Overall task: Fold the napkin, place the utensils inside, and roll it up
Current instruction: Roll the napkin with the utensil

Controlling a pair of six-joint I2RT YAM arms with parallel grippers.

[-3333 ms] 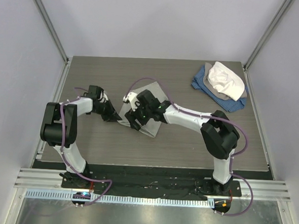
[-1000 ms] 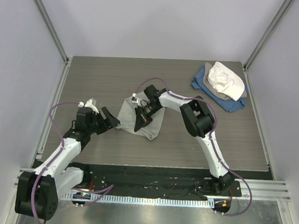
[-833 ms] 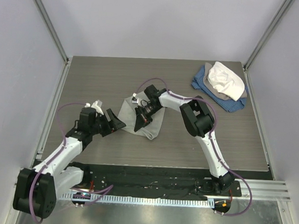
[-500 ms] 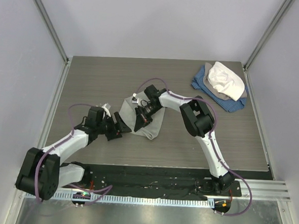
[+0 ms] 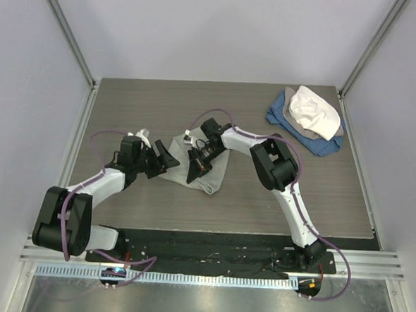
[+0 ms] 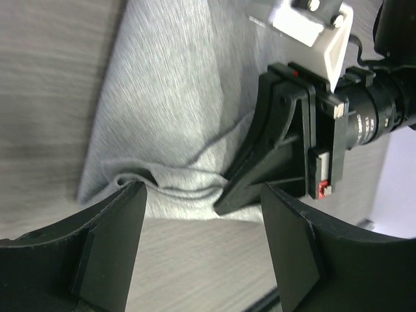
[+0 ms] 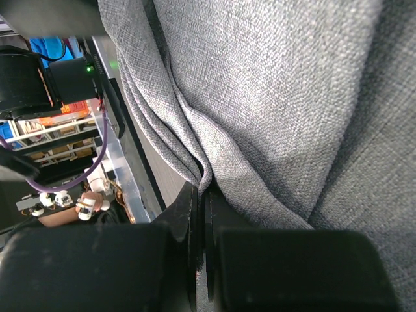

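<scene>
From above, I see the napkin (image 5: 217,172) lying rumpled in the middle of the worktop (image 5: 147,110), well apart from the heap of cloths (image 5: 308,118) in the far right corner. My right claw (image 5: 195,171) is down on the napkin's middle, and my left claw (image 5: 167,159) sits at its left edge. On the left wrist camera, the left claw (image 6: 203,201) has its jaws wide apart and grips nothing. A puckered fold of napkin (image 6: 169,97) lies just ahead of them, with the right claw (image 6: 273,156) pressing its tip into it. On the right wrist camera, the right claw (image 7: 200,208) is clamped together on a pinch of napkin (image 7: 273,97), with creases running into its tip. I find no spoon in any view. I judge folding is the step in hand, and the fold is not yet neat. Next I would close the left claw on the puckered edge, low to the worktop, so both claws can carry the cloth over evenly.
</scene>
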